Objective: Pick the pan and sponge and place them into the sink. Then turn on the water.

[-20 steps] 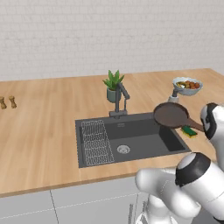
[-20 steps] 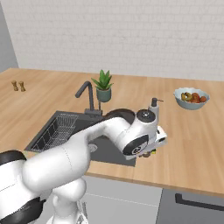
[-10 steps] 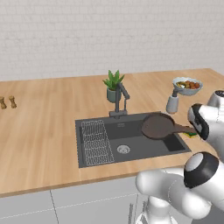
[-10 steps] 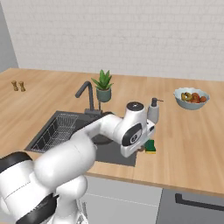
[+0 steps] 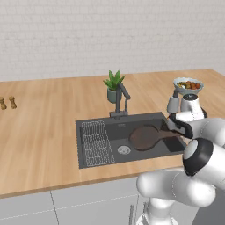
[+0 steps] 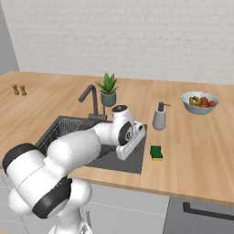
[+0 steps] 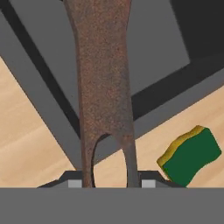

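A potted green plant (image 5: 114,87) is set on the wooden counter (image 5: 48,110), just behind the basin, close to the wall side. A pale bowl of fruit (image 6: 199,102) is placed twd the counter's far right end, w/ a grey soap dispenser (image 6: 159,117) standing near it, between bowl and plant in the right base view. Two small brown shakers (image 5: 7,103) are seen side by side at the far left of the counter, well apart from the rest. A white brick wall (image 6: 137,36) is seen behind. Grey cabinet fronts (image 5: 66,206) are fitted below the counter; a dark handle (image 6: 208,210) is mounted at lower right.
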Robot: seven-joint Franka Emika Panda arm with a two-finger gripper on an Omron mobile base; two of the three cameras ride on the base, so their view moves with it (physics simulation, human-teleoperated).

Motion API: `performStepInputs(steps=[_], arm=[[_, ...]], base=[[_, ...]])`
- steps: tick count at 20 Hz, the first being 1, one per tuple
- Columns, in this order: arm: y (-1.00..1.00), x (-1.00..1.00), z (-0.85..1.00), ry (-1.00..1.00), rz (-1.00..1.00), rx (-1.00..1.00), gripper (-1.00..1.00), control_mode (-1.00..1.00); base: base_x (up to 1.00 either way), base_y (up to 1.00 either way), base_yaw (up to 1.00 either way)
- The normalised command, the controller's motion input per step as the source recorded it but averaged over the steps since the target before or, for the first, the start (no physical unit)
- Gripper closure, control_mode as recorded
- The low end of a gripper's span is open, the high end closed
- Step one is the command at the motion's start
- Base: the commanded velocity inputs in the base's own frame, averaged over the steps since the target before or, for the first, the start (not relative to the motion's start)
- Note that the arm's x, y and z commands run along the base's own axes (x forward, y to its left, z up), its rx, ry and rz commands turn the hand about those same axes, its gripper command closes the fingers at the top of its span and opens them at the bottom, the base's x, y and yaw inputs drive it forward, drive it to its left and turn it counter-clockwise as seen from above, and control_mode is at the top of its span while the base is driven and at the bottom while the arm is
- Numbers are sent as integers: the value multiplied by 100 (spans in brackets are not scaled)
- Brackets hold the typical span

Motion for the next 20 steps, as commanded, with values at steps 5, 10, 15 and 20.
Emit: performStepInputs(steps=[5, 10, 15, 20], arm=[[41, 45, -5, 4, 9, -2, 100, -100], [7, 28, -9, 0, 11, 0, 100, -100], [29, 28, -28, 0, 10, 1, 100, -100], [22, 38, -33, 0, 3, 0, 100, -100]], base=[[0, 0, 0], [0, 0, 0], [0, 0, 0], [0, 0, 0]])
